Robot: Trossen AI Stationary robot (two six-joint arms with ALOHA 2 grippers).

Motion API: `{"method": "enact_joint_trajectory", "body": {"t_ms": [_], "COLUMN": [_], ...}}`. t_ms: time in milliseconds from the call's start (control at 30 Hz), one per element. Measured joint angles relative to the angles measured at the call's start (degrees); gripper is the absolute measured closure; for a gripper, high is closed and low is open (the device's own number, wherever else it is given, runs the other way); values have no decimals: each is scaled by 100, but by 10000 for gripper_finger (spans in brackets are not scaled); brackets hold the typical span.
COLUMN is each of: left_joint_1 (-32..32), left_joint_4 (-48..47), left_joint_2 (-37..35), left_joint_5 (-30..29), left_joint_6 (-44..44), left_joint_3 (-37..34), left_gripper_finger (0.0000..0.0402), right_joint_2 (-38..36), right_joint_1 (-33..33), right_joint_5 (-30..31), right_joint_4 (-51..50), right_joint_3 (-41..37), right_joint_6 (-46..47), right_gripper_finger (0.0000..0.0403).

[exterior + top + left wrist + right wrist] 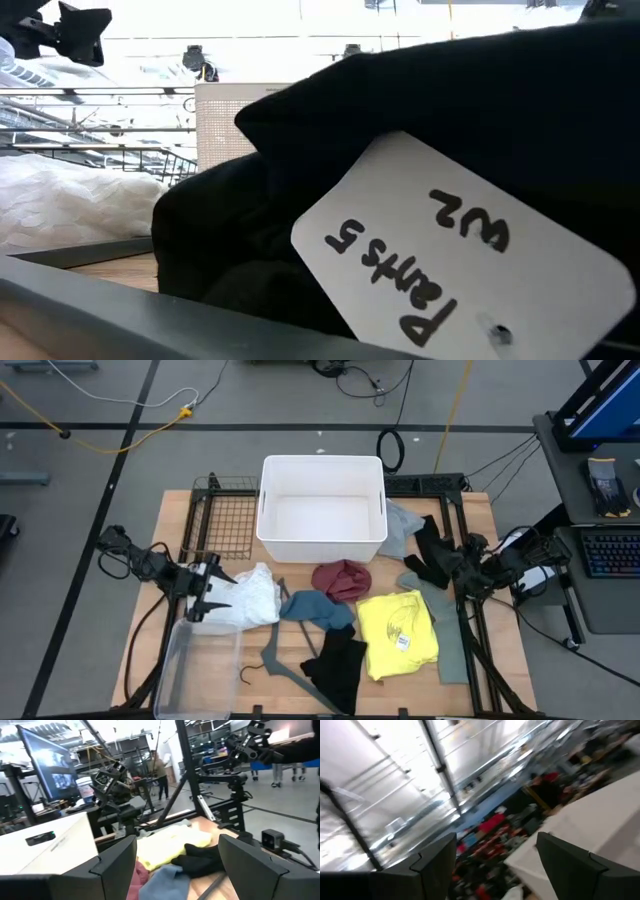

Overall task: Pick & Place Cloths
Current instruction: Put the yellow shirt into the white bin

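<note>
On surface: left pincer (212, 598) apart over white cloth (250, 600) | right pincer (432, 563) apart above black cloth (428, 555) | white bin (322, 508) behind

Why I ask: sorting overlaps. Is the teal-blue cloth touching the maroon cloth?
Touching. In the high view the teal-blue cloth runs right up against the maroon cloth's lower edge, no table between them.

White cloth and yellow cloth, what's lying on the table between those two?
In the high view, between the white cloth and the yellow cloth lie the teal-blue cloth and, nearer the bin, the maroon cloth.
</note>
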Motion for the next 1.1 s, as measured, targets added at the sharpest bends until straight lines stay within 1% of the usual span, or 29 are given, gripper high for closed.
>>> {"method": "enact_joint_trajectory", "body": {"t_ms": [133, 267, 333, 433, 533, 633, 733, 800, 933, 1033, 1100], "left_joint_1": [0, 0, 0, 0, 0, 0, 0, -2, 0, 0, 0], "left_joint_4": [4, 58, 100, 273, 563, 923, 1075, 1162, 1146, 1145, 1157], "left_joint_2": [0, 0, 0, 0, 0, 0, 0, 0, 0, 0, 0], "left_joint_5": [-161, -370, -473, -724, -953, -988, -1006, -1205, -1436, -1450, -1450], "left_joint_6": [48, -155, -156, -119, -135, -307, -551, -486, -450, -457, -475], "left_joint_3": [0, 0, 0, 0, 0, 0, 0, 0, 0, 0, 0], "left_gripper_finger": [119, 119, 119, 119, 119, 119, 119, 119, 119, 119, 119], "right_joint_2": [0, 2, 0, 0, 2, 1, 1, 1, 115, 377, 639], "right_joint_1": [0, 0, 0, 0, 0, 0, 0, 0, 16, 63, 128], "right_joint_5": [803, 1352, 1533, 1589, 1568, 1520, 1068, 751, 502, 146, 37], "right_joint_4": [-1, -4, -4, -6, -6, -7, -4, -5, -25, -390, -927], "right_joint_3": [0, 0, 0, 0, 0, 0, 0, 0, 9, 236, 541], "right_joint_6": [29, 53, 48, -4, -96, -127, -427, -633, -743, -773, -667], "right_gripper_finger": [135, 135, 135, 135, 135, 135, 135, 135, 135, 135, 135]}}
